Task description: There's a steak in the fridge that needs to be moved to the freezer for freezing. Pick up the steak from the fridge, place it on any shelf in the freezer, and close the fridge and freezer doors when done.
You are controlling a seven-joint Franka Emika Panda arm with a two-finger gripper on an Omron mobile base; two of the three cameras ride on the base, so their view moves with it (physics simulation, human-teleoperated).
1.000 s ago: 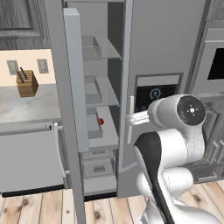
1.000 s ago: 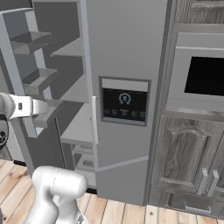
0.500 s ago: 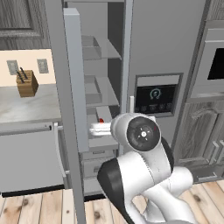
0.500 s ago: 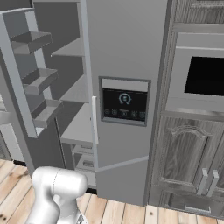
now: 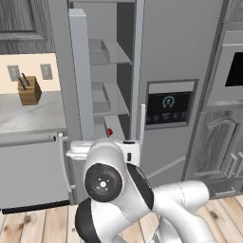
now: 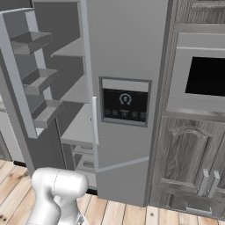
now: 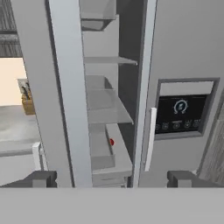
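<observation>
A small red piece that looks like the steak point(image 7: 112, 141) lies on a lower shelf point(image 7: 118, 151) of the open left compartment, and it peeks out beside the door edge as the steak point(image 5: 110, 132). My gripper point(image 7: 113, 179) is open, its two fingertips point(image 7: 43, 178) set wide apart and nothing between them. It faces the compartment from well outside, with the red piece straight ahead and far off. The left door point(image 5: 80, 71) stands open. The right door point(image 5: 180, 71), with its dark dispenser panel point(image 5: 168, 104), is shut.
Bins on the open door point(image 6: 37, 77) jut into the gap. A counter point(image 5: 28, 111) with a knife block point(image 5: 28, 90) lies to the left, above a dishwasher point(image 5: 33, 171). A wall oven point(image 6: 204, 74) and wood cabinets point(image 6: 189, 162) stand to the right.
My arm has swung from the right side across to the left and lower, so its elbow now blocks the bottom of the left base view. The hand has left the right base view.
</observation>
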